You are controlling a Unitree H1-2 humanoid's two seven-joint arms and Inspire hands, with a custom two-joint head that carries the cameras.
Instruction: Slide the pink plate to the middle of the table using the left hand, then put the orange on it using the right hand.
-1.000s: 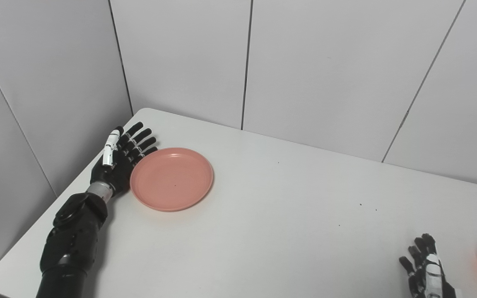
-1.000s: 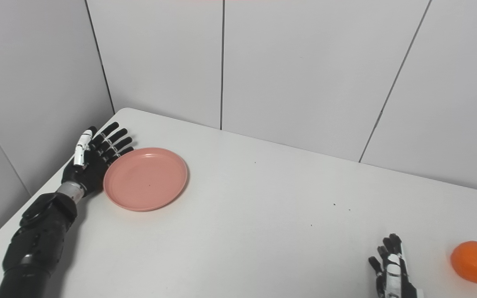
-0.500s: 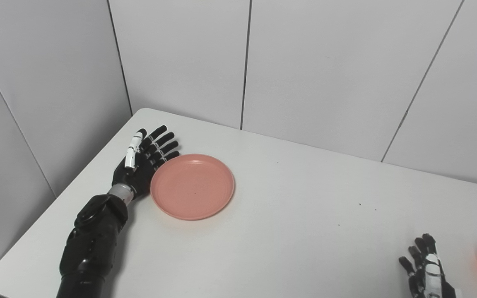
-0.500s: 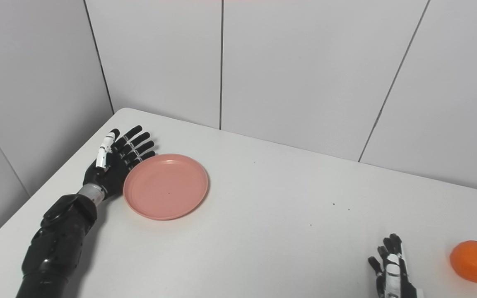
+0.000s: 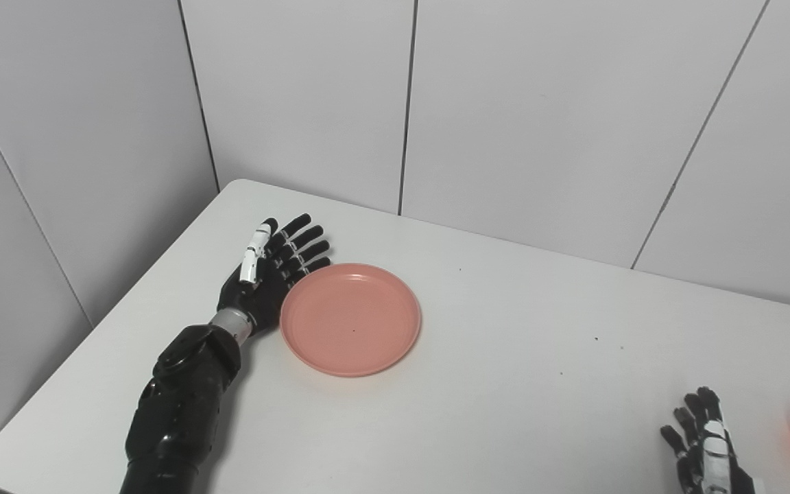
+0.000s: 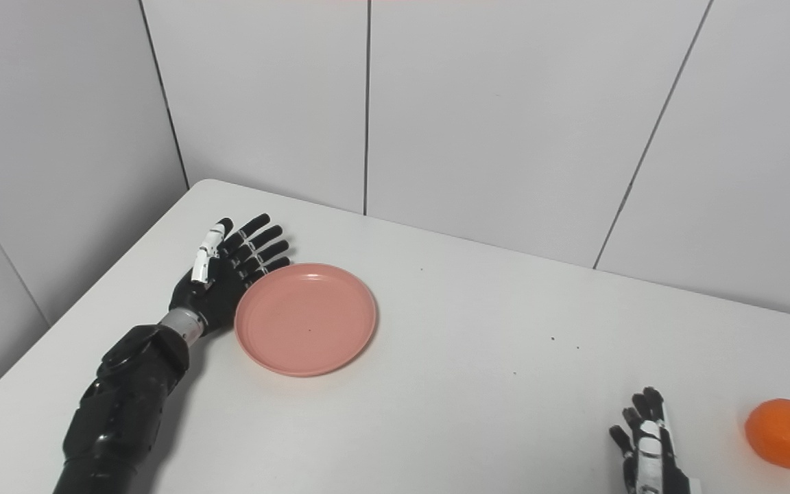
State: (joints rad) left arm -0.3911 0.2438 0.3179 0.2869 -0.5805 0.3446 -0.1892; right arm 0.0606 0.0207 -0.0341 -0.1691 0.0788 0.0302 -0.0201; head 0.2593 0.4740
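Note:
The pink plate (image 5: 350, 319) lies flat on the white table (image 5: 505, 384), left of the table's middle. My left hand (image 5: 268, 271) is open, fingers straight and spread, its palm side pressed against the plate's left rim. An orange (image 6: 786, 433) rests on the table at the far right, cut by the frame edge in the left eye view. My right hand (image 6: 649, 449) is open at the bottom right, fingers spread and pointing up, a short way left of the orange and apart from it.
Grey panelled walls (image 5: 539, 116) close in the table at the back and left. The table's rounded back-left corner (image 5: 241, 185) is near my left hand. A few dark specks (image 6: 553, 339) dot the surface.
My left hand has pushed the pink plate to the right, toward the table's middle, staying against its left rim. The right hand and the orange have not moved.

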